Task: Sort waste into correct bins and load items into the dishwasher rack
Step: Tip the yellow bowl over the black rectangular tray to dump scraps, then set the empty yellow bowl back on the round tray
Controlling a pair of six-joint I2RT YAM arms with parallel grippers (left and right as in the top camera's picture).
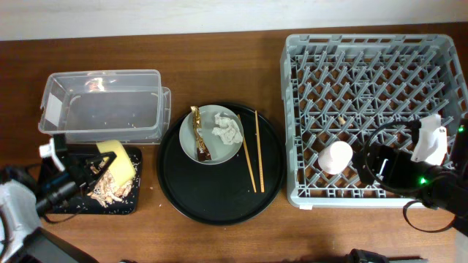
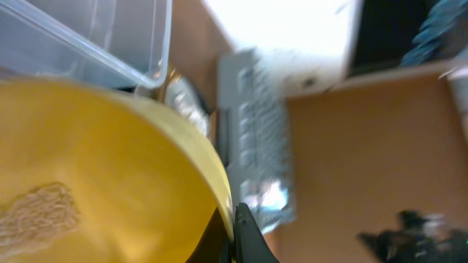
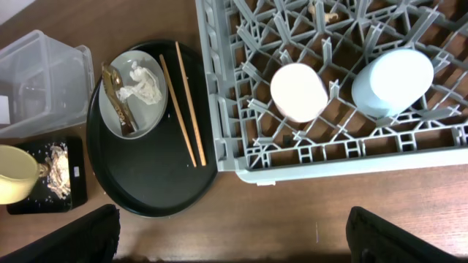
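My left gripper [image 1: 99, 157] is shut on the rim of the yellow bowl [image 1: 119, 164], which is tipped on its side over the shallow black tray [image 1: 80, 204]. Brownish food scraps [image 1: 110, 188] lie on that tray. In the left wrist view the fingers [image 2: 238, 234] pinch the bowl's rim [image 2: 110, 183]. The clear tub [image 1: 102, 106] stands behind. The grey plate [image 1: 212, 135] holds the foil wrapper [image 1: 199, 131] and the white tissue [image 1: 228, 131]; the chopsticks [image 1: 252, 150] lie beside it. The pink cup [image 3: 298, 91] and blue cup [image 3: 391, 80] stand upside down in the grey rack [image 1: 373, 80]. My right gripper [image 3: 241, 241] is open and empty.
A large round black tray [image 1: 219, 186] under the plate and chopsticks sits between the bins and the rack. A small brown crumb [image 3: 322, 13] lies in the rack. My right arm [image 1: 431, 175] hangs over the rack's front right corner.
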